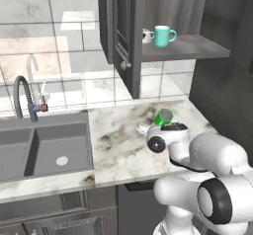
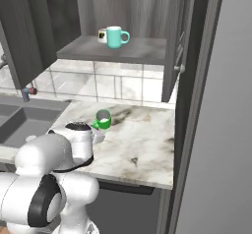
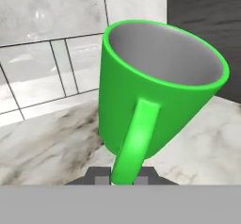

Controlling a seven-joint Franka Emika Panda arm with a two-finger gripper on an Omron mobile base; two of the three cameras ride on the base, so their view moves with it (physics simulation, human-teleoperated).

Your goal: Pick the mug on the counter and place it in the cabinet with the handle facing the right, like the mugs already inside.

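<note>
The bright green mug [image 3: 155,86] leans over just above the marble counter [image 1: 118,140], its grey inside open upward and back toward me. Its loop handle [image 3: 134,138] points back at the hand. My gripper [image 3: 121,177] is shut on that handle, with a dark fingertip on each side of its lower end. From the base, the mug [image 1: 164,116] [image 2: 103,119] sits just beyond my white wrist. Above, the cabinet's shelf [image 1: 197,49] [image 2: 93,48] carries a teal mug [image 1: 163,35] [image 2: 116,37] and a small white mug [image 1: 147,35] [image 2: 102,35]; the teal one's handle faces right.
The cabinet door [image 1: 121,36] stands open to the left of the shelf, its round knob [image 1: 123,65] low on it. A second door [image 2: 174,41] hangs open on the right. A grey double sink [image 1: 44,145] and curved faucet [image 1: 22,98] lie left.
</note>
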